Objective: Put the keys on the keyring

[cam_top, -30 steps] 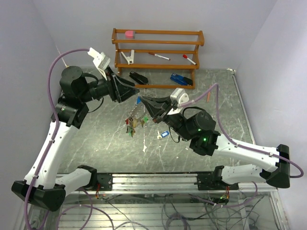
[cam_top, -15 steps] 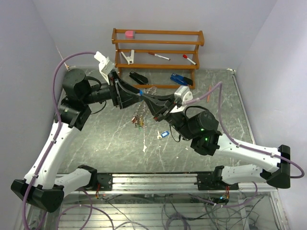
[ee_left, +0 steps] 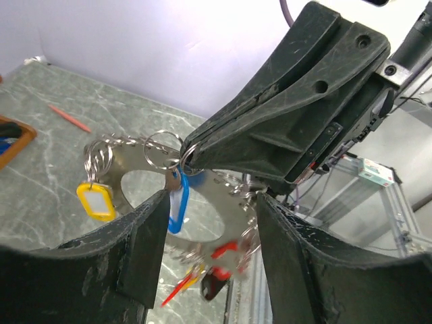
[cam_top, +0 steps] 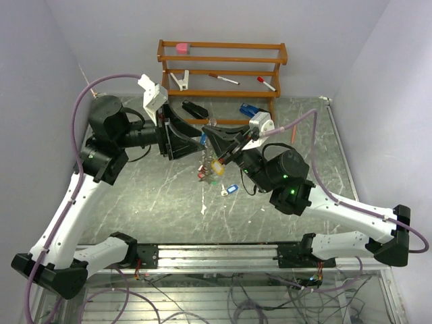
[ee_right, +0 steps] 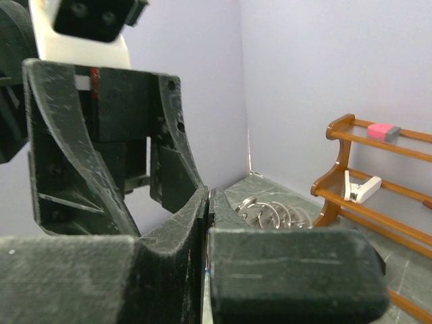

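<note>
Clamping keyring [ee_left: 128,162] rim: right tool [ee_left: 192,152] | left tool [ee_left: 210,202]: jaws wide, facing it | behind: wooden rack [cam_top: 223,71] | below: loose blue-tagged key [cam_top: 230,190]

Above the middle of the grey marbled worktop [cam_top: 135,202], the black left gripper [cam_top: 192,138] faces the black right gripper [cam_top: 209,131] with its fingers spread, and the right one's tip is pinched together. Small keys with red, yellow and green plastic tags [cam_top: 211,169] dangle beneath them. One blue-tagged key [cam_top: 231,190] lies apart, nearer the front edge. A black stapler [cam_top: 196,109] and a blue stapler [cam_top: 254,111] lie by the brown wooden rack [cam_top: 223,47] at the back edge.
</note>
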You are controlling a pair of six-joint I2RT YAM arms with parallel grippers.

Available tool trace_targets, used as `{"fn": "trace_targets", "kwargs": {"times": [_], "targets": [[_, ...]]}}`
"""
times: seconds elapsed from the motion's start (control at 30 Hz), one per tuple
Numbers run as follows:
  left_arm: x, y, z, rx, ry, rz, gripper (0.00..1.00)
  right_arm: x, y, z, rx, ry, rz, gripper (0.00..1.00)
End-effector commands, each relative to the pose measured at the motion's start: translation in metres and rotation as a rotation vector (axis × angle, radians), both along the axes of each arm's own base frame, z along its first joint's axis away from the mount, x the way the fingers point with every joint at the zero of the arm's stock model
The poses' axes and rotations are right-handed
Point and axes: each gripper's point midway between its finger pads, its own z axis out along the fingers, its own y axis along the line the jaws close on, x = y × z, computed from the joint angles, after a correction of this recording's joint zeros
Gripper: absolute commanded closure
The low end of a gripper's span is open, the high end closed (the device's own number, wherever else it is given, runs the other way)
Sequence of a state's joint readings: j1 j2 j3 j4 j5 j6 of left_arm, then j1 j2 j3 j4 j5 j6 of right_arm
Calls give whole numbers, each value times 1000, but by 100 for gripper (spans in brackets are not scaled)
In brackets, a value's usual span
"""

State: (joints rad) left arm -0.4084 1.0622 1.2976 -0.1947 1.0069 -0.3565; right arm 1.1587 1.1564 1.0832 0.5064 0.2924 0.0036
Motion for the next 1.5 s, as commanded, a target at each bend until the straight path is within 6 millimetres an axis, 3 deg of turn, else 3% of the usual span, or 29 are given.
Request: {"fn": "trace_targets", "kwargs": {"times": [0.0,0.1,0.2,0.43,0.57,0.77,1.13,1.3,1.47], "targets": [[10,11,16,32,-99,107,36,-5,-13,34,126,-10,31,100],[26,22,22,44,-119,220,37,-6,-24,40,184,9,64,100],[29,23,22,46,-122,236,37,-7,-28,45,201,36,103,100],[17,15,8,31,-188,124,34,-13,-15,52,205,122,228,100],[28,18,0,79,-315,144,32,-24,-8,59,225,148,350,100],[19,14,9,63,-426,72,30,-31,-3,59,215,203,470,100],[10,23,37,52,-537,92,29,-30,-23,36,244,300,762,100],[0,18,44,-15,-512,38,28,-37,-20,26,204,352,921,100],[12,21,54,-25,-522,93,28,-29,-13,15,18,353,822,100]]}}
